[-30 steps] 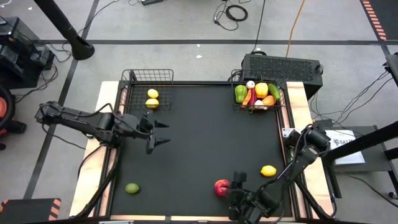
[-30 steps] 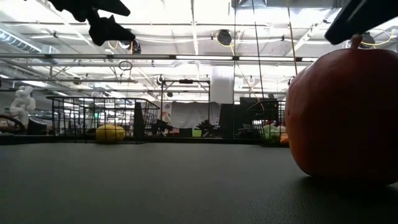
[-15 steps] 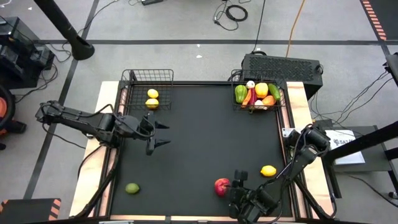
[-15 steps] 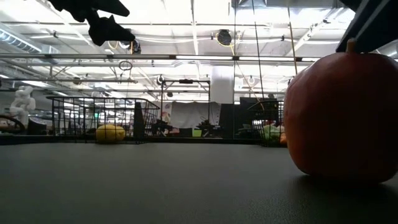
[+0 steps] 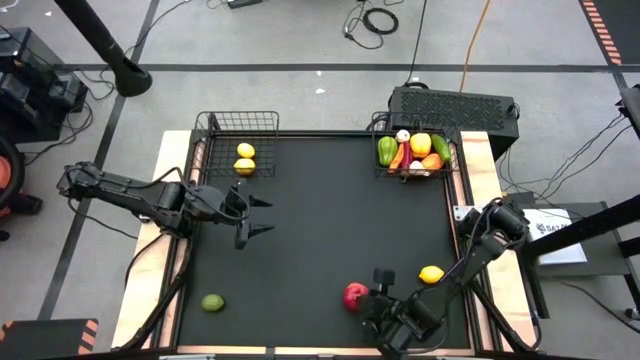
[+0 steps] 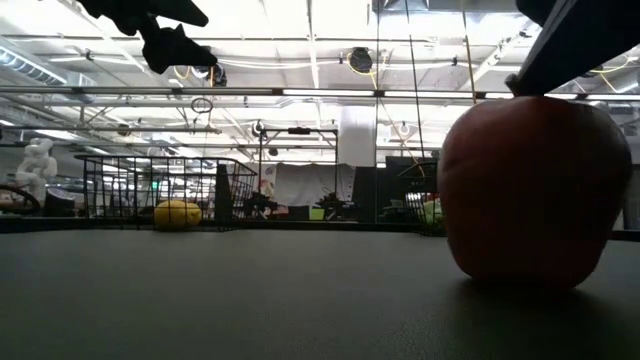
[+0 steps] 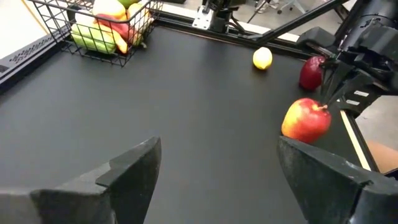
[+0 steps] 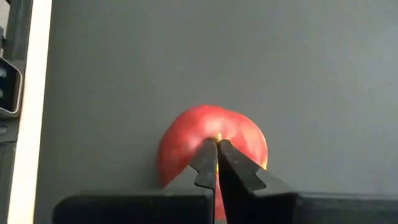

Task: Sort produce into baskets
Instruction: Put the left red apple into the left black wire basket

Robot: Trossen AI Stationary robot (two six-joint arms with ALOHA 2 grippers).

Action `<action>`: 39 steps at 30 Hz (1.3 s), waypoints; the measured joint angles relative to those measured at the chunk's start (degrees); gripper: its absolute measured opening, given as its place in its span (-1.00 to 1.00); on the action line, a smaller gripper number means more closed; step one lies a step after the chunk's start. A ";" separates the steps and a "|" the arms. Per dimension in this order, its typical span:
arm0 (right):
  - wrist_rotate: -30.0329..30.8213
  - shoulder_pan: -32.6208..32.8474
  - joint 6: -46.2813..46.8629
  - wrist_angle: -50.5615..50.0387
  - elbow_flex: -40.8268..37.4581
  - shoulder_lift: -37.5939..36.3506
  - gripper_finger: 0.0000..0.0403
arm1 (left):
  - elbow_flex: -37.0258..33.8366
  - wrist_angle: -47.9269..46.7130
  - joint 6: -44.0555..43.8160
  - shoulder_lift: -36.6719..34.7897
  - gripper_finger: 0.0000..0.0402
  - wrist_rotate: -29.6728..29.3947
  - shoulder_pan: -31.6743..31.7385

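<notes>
Matt black table mat (image 5: 320, 230), wire-mesh baskets (image 5: 240, 135) — apple (image 8: 211, 146) seemingly smooth

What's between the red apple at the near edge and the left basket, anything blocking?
Nothing visible. The mat from the red apple to the left basket is bare in the high view. The left gripper hangs open beside that line, above the mat. The right gripper, shut, pinches the apple's stem.

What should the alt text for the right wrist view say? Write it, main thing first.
The right gripper has its jaws shut on the stem of a red apple that sits on the black table mat. A pale table edge runs along one side.
</notes>
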 joint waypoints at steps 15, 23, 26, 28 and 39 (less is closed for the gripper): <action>-5.20 -2.27 -2.81 -1.05 0.00 -0.33 -0.97 | 0.00 -0.28 -0.21 0.00 0.63 0.00 0.00; -4.29 -2.23 -2.64 -1.17 0.00 -0.37 -0.61 | 0.00 -0.31 -0.21 0.00 0.62 0.00 -0.04; -3.44 -2.26 -2.95 -1.20 0.00 -0.37 -0.50 | 0.00 -0.33 -0.24 0.00 0.62 0.00 -0.04; -3.08 -2.26 -3.24 -1.21 0.00 -0.37 -0.46 | 0.00 -0.33 -0.24 0.00 0.62 0.00 -0.02; -3.62 -3.97 -4.10 -0.15 0.00 -0.36 -0.43 | 0.00 -0.41 0.11 0.00 0.62 -0.01 0.00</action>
